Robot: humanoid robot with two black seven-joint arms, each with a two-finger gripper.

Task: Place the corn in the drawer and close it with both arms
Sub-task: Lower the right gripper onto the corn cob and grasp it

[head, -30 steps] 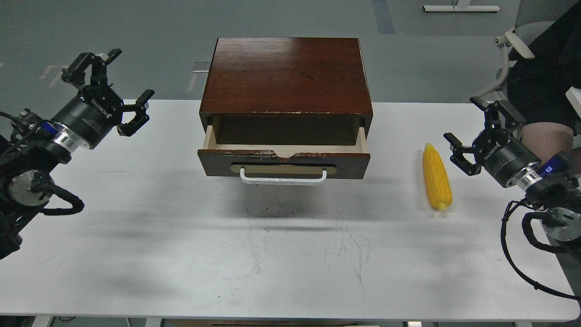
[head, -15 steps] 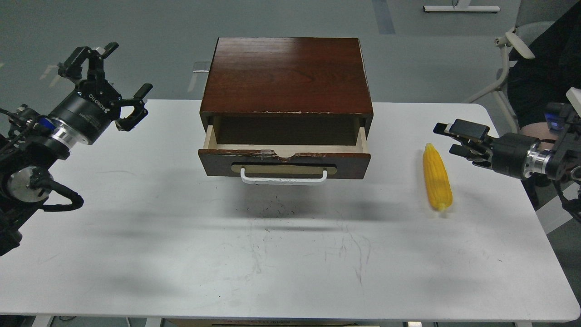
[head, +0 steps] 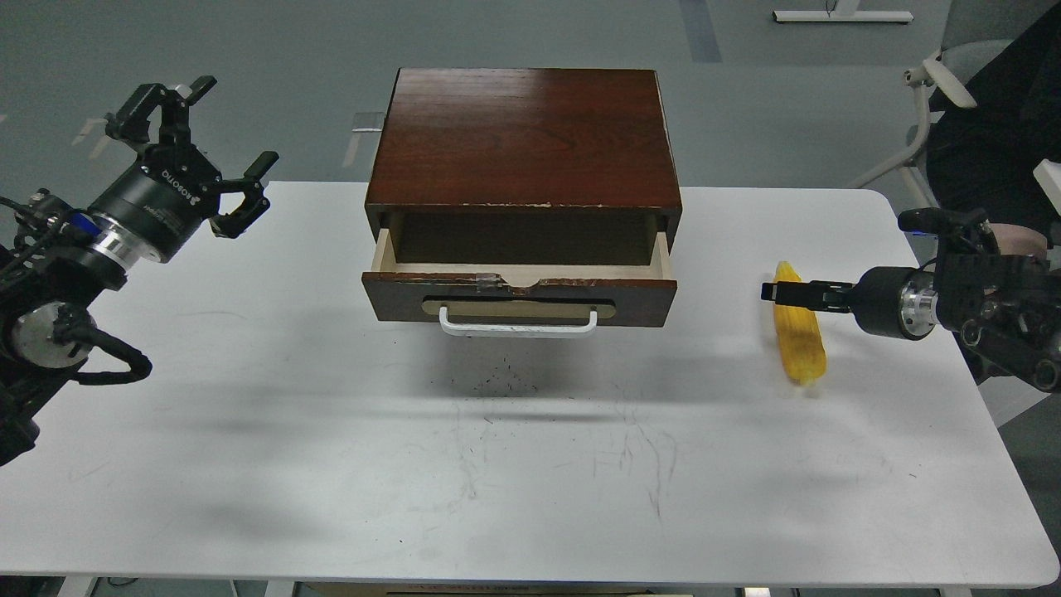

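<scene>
Corn (head: 800, 344), right of the drawer (head: 520, 286), looks stiff, slippery; grasp mid-cob. Right gripper (head: 775, 293) state: cannot tell.

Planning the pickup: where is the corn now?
In the head view, the yellow tapered corn cob lies on the white table, right of the dark brown wooden drawer, with the right claw over its far end.
</scene>
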